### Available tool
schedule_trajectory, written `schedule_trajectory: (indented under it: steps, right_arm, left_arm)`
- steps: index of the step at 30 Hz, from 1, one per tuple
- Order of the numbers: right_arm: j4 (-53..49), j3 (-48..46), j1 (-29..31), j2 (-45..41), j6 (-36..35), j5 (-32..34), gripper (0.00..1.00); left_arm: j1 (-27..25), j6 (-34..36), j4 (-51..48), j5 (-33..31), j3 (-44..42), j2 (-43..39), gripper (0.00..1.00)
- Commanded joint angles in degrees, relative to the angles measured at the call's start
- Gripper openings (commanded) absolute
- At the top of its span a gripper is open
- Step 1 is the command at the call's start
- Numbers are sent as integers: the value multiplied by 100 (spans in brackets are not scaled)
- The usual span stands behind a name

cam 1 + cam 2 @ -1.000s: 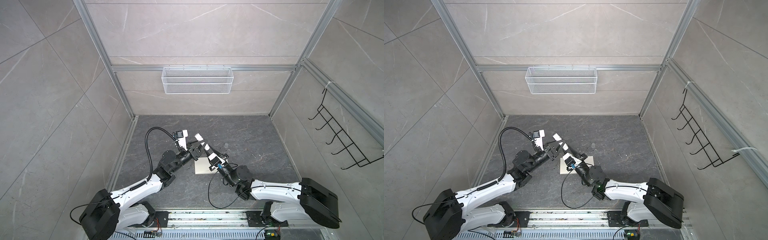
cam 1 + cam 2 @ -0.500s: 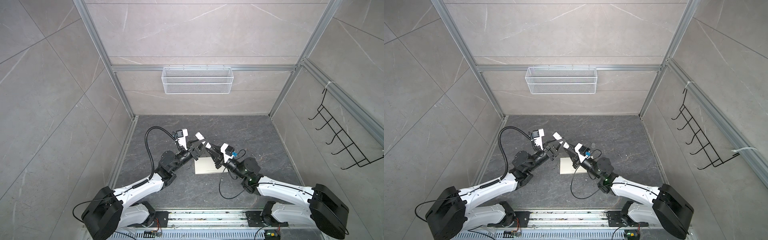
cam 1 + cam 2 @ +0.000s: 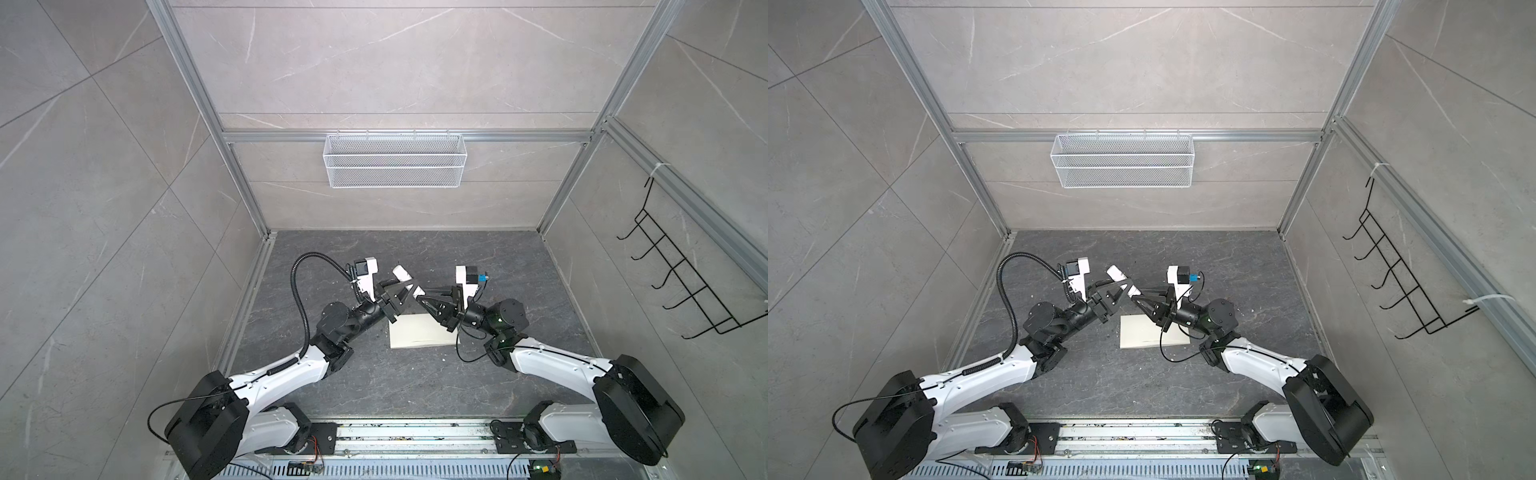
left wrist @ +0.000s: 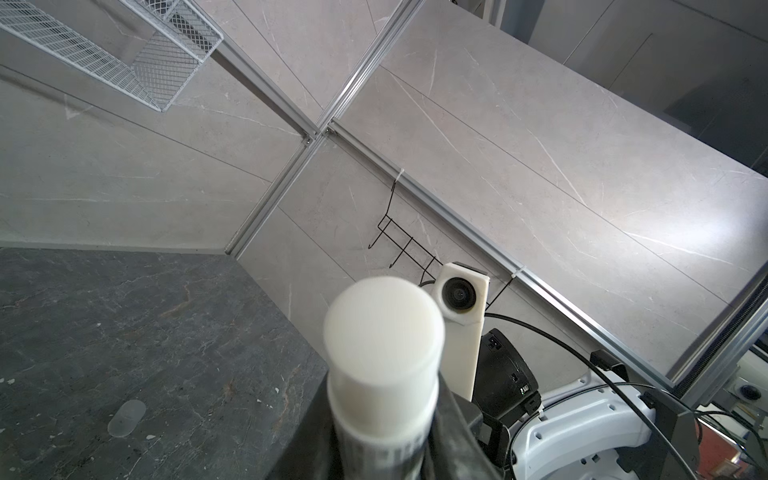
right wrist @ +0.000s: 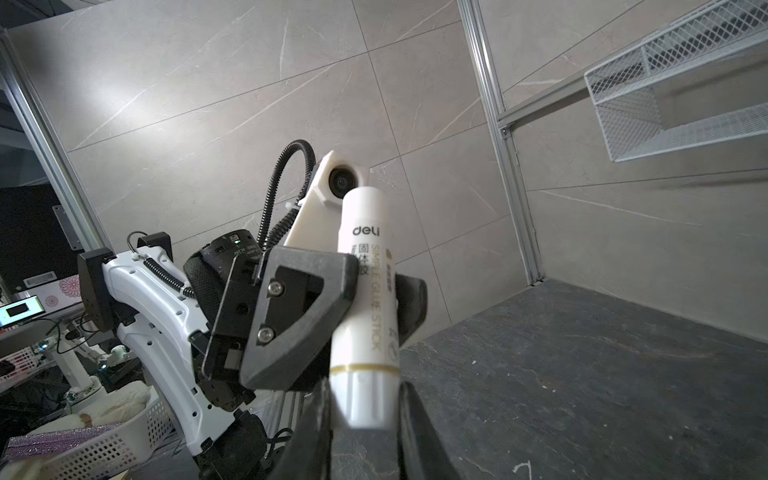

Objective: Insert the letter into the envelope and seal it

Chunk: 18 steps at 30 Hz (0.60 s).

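A dark grey, stone-patterned counter (image 3: 478, 257) sits inside a tiled booth. Two white-and-black robot arms reach in and meet above its middle.

The left gripper (image 3: 401, 293) has its black jaws clenched around the middle of a white plastic glue stick (image 5: 365, 232), which it holds tilted, clear of the counter. Down the tube I read the brand "deli" in dark letters. Below that are Chinese characters beginning "固体", then "SIMPLE GLUE STICK" in pale gold capitals. A thin gold band circles the tube near its plain white end.

The right gripper (image 5: 365, 419) comes in from the opposite side, with its jaws on either flank of that plain white end. I cannot tell whether they are squeezing it or only bracketing it.

Below the two grippers, a cream-white paper envelope (image 3: 415, 338) lies flat on the counter. The right gripper partly hides it in both top views. A white wire mesh basket (image 3: 395, 166) hangs on the back wall.
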Motion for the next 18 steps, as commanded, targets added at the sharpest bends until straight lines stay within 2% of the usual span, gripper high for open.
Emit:
schedule_trajectory:
  steps: [1,3,4,6,8,12,18]
  right_arm:
    - [-269,151,-54,-353,-566,537,43]
    - [-1006,36,116,-722,-1624,1103,58]
    - [-1405,10,269,-888,-2245,1400,61]
    - [-2187,-33,821,-1190,-3801,2321,65]
    - [-2418,-92,1347,-1255,-5048,3085,67]
    - [-1972,-204,1982,-1074,-6161,4276,66]
    - [-485,-341,2573,-423,-7228,5687,54]
  left_arm:
    - [-42,88,-104,-9,116,-202,0]
    - [-45,11,-195,-150,131,-227,0]
    - [-46,15,-216,-189,142,-243,0]
    - [-43,-17,-315,-266,162,-276,0]
    - [-40,-16,-351,-298,182,-298,0]
    - [-45,-27,-376,-349,177,-319,0]
    - [-40,-18,-400,-382,163,-340,0]
